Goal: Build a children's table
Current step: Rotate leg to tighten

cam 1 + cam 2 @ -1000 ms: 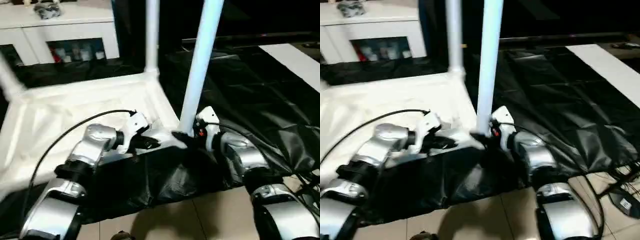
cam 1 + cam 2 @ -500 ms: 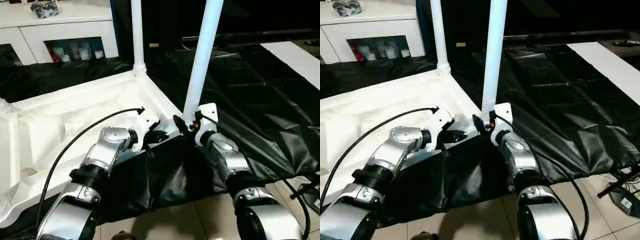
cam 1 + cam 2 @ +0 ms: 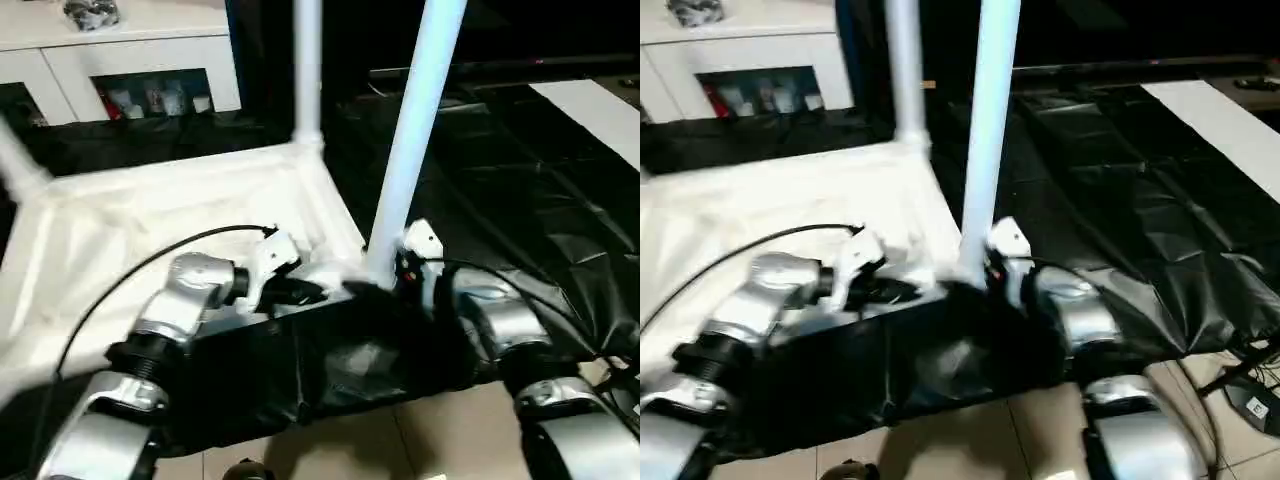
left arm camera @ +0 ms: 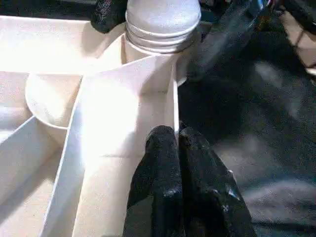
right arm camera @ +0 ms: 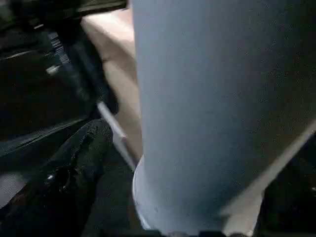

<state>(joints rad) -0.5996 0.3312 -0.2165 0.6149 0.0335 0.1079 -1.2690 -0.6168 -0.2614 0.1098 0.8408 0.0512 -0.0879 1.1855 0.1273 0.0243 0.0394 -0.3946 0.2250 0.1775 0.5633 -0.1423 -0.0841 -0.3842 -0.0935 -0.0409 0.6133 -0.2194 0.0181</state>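
The children's table lies upside down on a black sheet, its white ribbed underside [image 3: 150, 220] facing up. One white tube leg [image 3: 415, 130] stands in the near right corner socket, another leg [image 3: 306, 70] at the far corner, and a third [image 3: 18, 165] at the left. My right gripper [image 3: 375, 285] is open and straddles the base of the near right leg [image 5: 207, 98], with one black finger [image 5: 74, 173] standing clear of the tube. My left gripper [image 4: 177, 133] is shut on the table's rim [image 4: 175, 108], its tips pinching it just beside that corner socket [image 4: 163, 24].
A black sheet [image 3: 520, 170] covers the floor under and to the right of the table. A white cabinet [image 3: 120, 50] stands at the back left and a white board [image 3: 590, 105] at the far right. Tiled floor [image 3: 350, 450] lies nearest me, with cables [image 3: 1250, 400] at the right.
My right gripper's fingers have spread wider around the leg's base. The head camera has swayed, shifting the whole picture. The left gripper stays shut at the rim.
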